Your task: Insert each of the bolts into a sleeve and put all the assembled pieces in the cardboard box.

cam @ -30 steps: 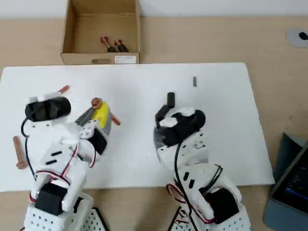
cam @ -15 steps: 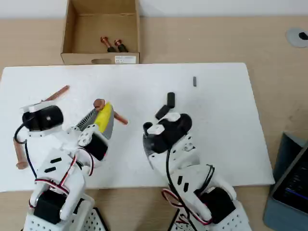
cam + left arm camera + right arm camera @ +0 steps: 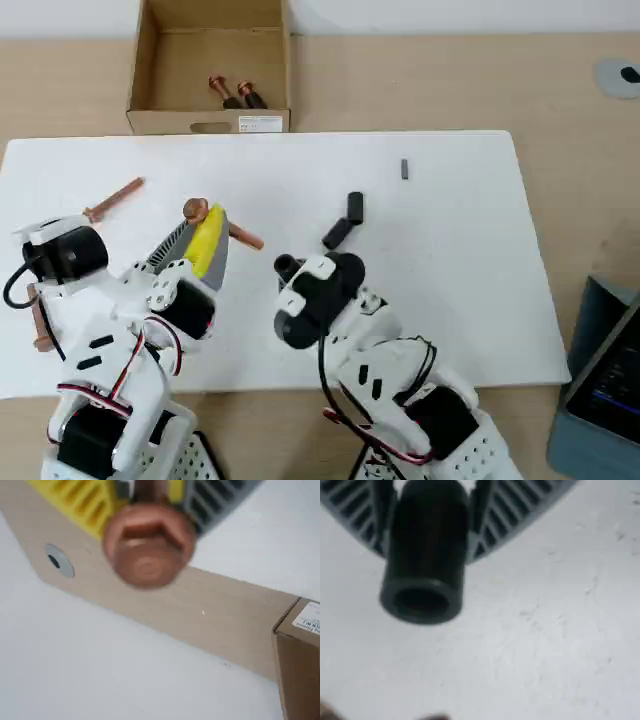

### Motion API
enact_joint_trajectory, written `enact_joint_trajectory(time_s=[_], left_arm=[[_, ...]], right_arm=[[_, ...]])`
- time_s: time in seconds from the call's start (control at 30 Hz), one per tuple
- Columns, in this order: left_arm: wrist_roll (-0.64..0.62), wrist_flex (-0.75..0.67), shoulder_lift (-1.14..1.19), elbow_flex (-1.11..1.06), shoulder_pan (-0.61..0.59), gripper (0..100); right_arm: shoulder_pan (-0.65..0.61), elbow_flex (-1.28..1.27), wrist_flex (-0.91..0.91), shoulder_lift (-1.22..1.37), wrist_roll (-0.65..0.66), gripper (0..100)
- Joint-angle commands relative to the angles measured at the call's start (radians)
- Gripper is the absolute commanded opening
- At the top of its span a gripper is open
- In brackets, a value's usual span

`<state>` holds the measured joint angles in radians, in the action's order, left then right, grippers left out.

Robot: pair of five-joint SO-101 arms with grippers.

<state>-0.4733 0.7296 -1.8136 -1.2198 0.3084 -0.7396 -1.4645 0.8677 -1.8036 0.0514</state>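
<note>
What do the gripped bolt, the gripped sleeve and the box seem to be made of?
The bolt: probably metal with a copper-coloured finish; smooth head with a soft sheen. The sleeve: black and matte, perhaps plastic or rubber; the look leaves it open. The box: cardboard, plain brown, with thin folded walls.

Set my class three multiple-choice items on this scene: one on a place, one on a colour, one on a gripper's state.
1. Where do the two assembled pieces lie?
A on the white mat
B in the cardboard box
C on the bare table

2. What colour is the bolt in the left gripper?
A blue
B green
C copper

3. The right gripper is:
A shut on a black sleeve
B open
C shut on a bolt

Key: 1 B, they rest on the box floor; 2 C, its head shows copper; 3 A, its jaws clamp the sleeve.
</note>
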Motion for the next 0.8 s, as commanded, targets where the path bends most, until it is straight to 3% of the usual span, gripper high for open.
enact_joint_trajectory(time_s=[0.0, 0.2, 0.77], left_arm=[[-0.002, -0.021, -0.012, 0.071, 0.043, 0], [0.034, -0.008, -0.012, 0.069, 0.133, 0], [0.094, -0.012, -0.012, -0.020, 0.143, 0]], right_arm=[[-0.010, -0.007, -0.034, -0.036, 0.038, 0.9], [-0.010, -0.004, -0.055, -0.036, 0.074, 0.9], [-0.008, 0.016, -0.074, -0.036, 0.078, 0.9]])
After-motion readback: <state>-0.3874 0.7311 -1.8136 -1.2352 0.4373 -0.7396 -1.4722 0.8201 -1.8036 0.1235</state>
